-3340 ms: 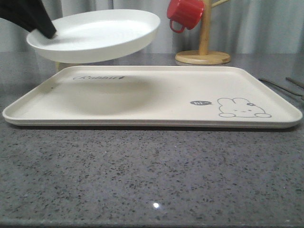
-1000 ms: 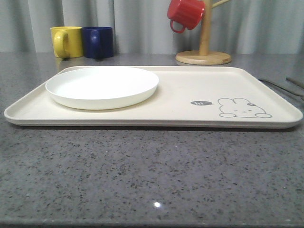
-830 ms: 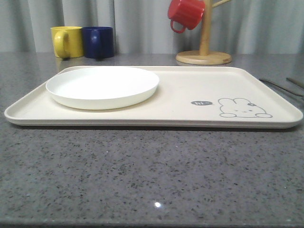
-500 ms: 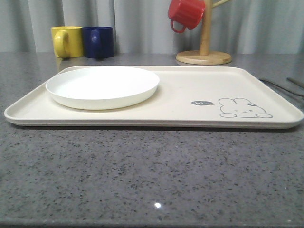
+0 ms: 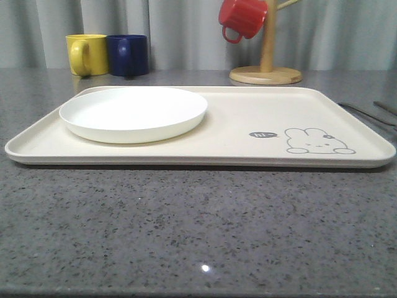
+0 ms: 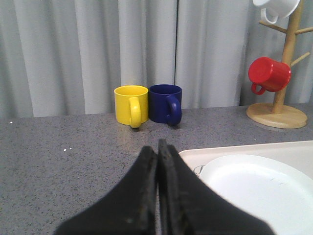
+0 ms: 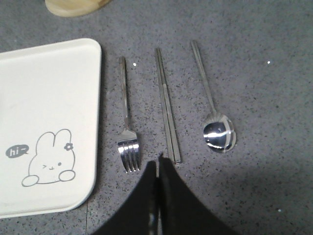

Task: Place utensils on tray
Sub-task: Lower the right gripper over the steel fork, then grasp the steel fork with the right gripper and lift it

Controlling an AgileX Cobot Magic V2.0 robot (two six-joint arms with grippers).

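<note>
Utensils: fork [image 7: 128, 132], chopsticks [image 7: 167, 113] and spoon [image 7: 213, 105] lie flat on the counter [image 5: 198, 230] right of the tray [image 7: 54, 88]. Right end effector [image 7: 157, 172] hovers fingers together; slim metal could slip or scatter once pinched.

Grey pleated curtain [image 5: 186, 31] behind speckled grey countertop [image 5: 198, 230].

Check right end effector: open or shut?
Shut. In the right wrist view the right end effector has its fingers pressed together with nothing between them, hovering over the counter near the chopsticks, which lie untouched.
</note>
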